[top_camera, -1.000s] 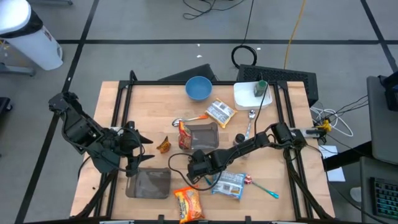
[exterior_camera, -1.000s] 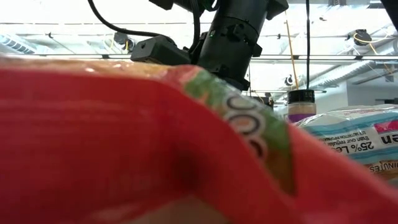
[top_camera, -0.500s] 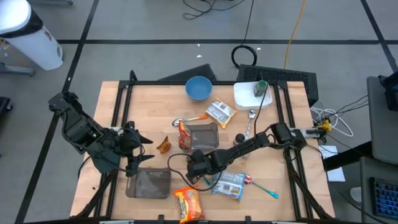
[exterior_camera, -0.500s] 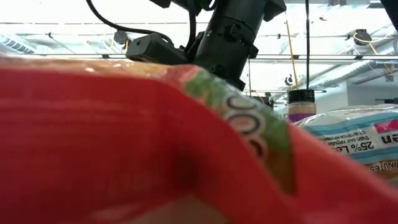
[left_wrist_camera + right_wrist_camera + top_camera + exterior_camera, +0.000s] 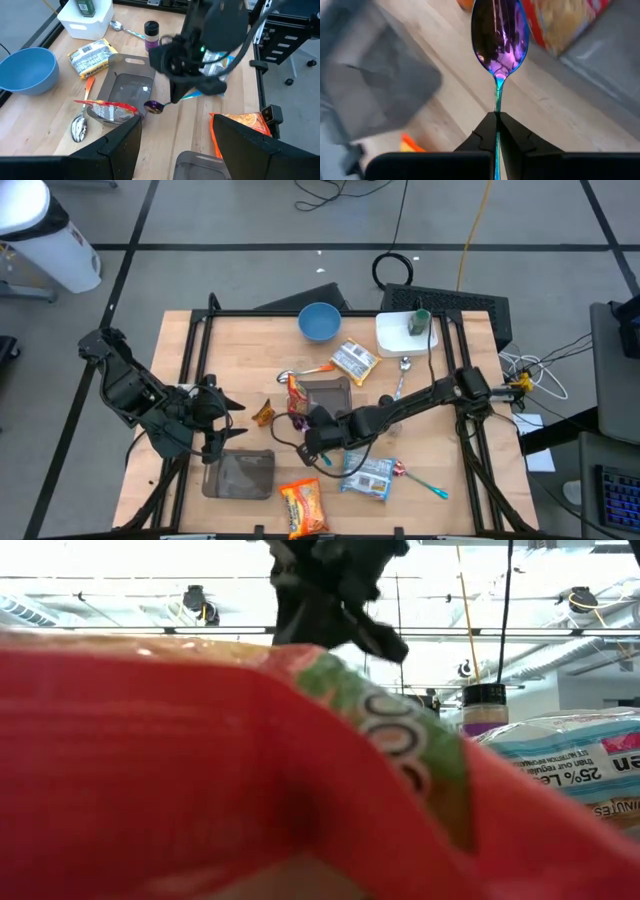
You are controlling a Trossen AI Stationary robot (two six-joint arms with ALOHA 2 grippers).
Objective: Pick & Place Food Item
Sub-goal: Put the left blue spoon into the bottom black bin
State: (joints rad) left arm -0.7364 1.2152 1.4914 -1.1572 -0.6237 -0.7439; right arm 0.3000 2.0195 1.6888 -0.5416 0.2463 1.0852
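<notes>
Spoons: 3; bowl: 1

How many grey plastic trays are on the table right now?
2. One tray lies mid-table, just beyond the right arm; a second tray lies near the front edge, by the left arm. None seems hidden.

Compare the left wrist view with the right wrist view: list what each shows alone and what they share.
Left wrist only: blue bowl, white bin, silver spoon, jar, and the right arm seen from outside. Right wrist only: the right gripper up close, shut on the purple spoon. Both: that purple spoon, the orange snack bag and a grey tray.
</notes>
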